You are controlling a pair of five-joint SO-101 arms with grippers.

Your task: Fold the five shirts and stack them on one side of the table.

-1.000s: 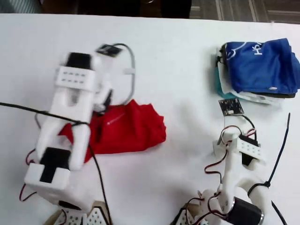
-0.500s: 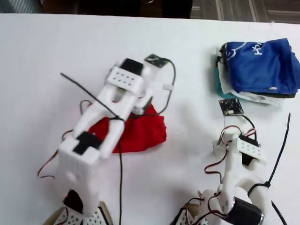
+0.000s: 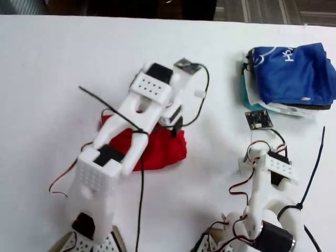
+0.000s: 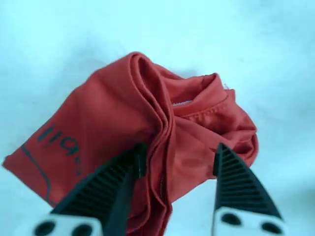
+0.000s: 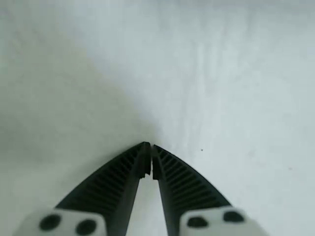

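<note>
A red shirt point(image 3: 164, 148) lies bunched on the white table left of centre, partly hidden under my left arm. In the left wrist view the red shirt point(image 4: 113, 123) shows a raised fold down its middle and a collar at one end. My left gripper point(image 4: 180, 156) is open just above it, one finger on each side of the fold. From above, the left gripper point(image 3: 176, 121) sits at the shirt's far edge. A stack of folded shirts point(image 3: 291, 76), blue on top, rests at the far right. My right gripper point(image 5: 150, 153) is shut over bare table.
The right arm point(image 3: 270, 205) sits folded at the near right edge, its camera board point(image 3: 259, 119) just in front of the stack. Loose black cables point(image 3: 140, 194) hang from the left arm. White tabletop point(image 3: 63, 63) stretches at the far left.
The left arm swung right across the red shirt, whose left part came along, leaving it more compact. The right arm and the stack stayed still.
</note>
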